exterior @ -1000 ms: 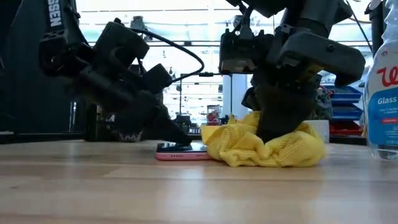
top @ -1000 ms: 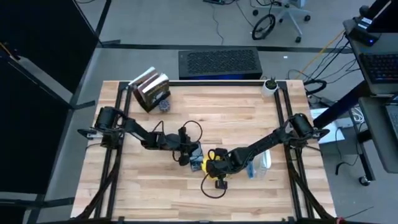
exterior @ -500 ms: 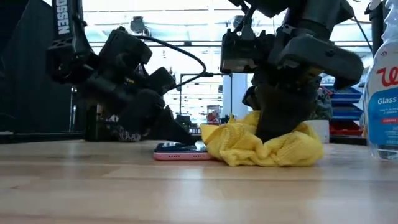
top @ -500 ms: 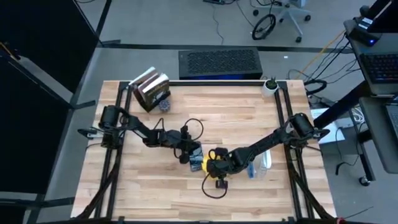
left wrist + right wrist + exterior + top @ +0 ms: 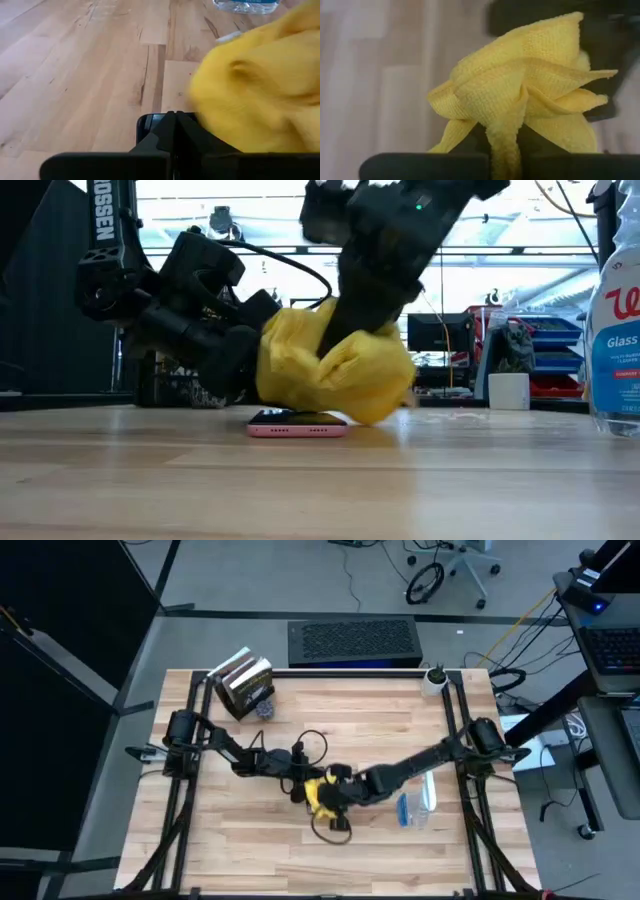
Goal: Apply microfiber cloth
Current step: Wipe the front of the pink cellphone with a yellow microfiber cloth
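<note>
Wiping step in hand: left gripper (image 5: pixel 245 370), at 9 o'clock of the dark pink-edged smartphone (image 5: pixel 297 423), closed, pinning it; right gripper (image 5: pixel 345 340) clamps the bunched yellow microfiber cloth (image 5: pixel 335 365) over it, next to press and sweep; clear spray bottle (image 5: pixel 618 320) reads "Glass".

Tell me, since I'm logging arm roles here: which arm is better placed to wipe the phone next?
The right. Its gripper is shut on the yellow microfiber cloth, which hangs over the smartphone. The left gripper sits low at the phone's edge, holding no cloth.
</note>
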Available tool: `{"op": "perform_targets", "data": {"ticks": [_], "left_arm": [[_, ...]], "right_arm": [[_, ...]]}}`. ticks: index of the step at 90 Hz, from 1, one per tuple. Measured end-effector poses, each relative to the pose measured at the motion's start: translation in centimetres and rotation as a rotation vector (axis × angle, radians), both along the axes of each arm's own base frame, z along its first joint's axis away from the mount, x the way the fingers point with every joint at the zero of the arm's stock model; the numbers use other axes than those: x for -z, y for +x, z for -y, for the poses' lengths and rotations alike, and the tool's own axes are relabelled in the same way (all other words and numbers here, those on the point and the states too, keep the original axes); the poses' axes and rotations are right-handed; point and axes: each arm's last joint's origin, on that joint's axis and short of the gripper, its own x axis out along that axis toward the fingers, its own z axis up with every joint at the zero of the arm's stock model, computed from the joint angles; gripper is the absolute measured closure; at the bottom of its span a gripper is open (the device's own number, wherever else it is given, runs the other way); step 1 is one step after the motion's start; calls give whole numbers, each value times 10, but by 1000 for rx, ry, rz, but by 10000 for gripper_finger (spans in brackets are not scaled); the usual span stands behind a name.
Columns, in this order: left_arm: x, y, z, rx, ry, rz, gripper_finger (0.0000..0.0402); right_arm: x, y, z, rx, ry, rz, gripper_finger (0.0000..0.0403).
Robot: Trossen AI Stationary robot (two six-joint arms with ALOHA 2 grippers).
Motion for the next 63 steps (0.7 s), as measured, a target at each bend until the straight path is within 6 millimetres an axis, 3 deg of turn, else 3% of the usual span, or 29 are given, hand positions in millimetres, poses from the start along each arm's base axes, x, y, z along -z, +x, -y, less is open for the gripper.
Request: {"op": "perform_targets", "data": {"ticks": [16,34,48,63], "left_arm": [[-1,0,0,2,-2,15,401],[0,0,0,4,-3,15,401],[0,0,0,4,-3,15,401],[0,0,1,16,-8,12,401]], "right_arm": [[30,15,17,11,-17,-17,394],[49,29,25,53,7,35,394],[54,28,19,36,31,18,394],[55,20,0,0,19,-20,394]]}}
